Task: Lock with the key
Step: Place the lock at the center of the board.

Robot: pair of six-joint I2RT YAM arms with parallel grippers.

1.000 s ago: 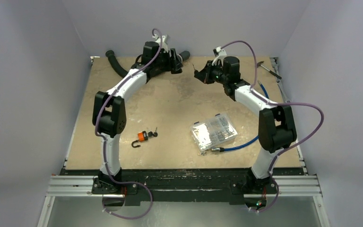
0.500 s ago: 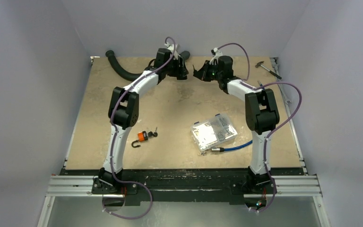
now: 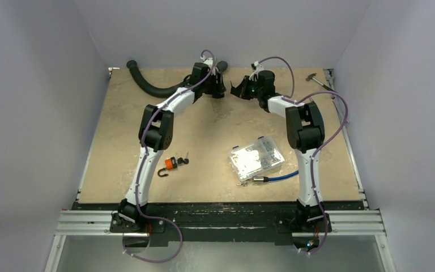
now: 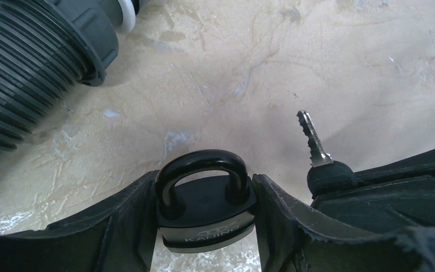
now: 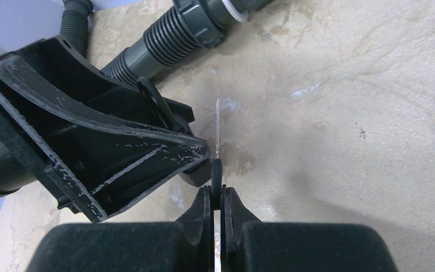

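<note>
Here, at the far middle of the table, just right of the corrugated hose (image 4: 28, 68), the left gripper (image 4: 206, 226) clamps the black padlock (image 4: 207, 207) by its body. The embossing reads roughly "KAHING", though it is not crisp. Just beside the padlock, not touching it, the key (image 4: 314, 141) is pinched by its head in the right gripper (image 5: 218, 195). This looks like the putting-down step. The keyway is hidden, and next the lock and the key must be set down on the table and let go.
</note>
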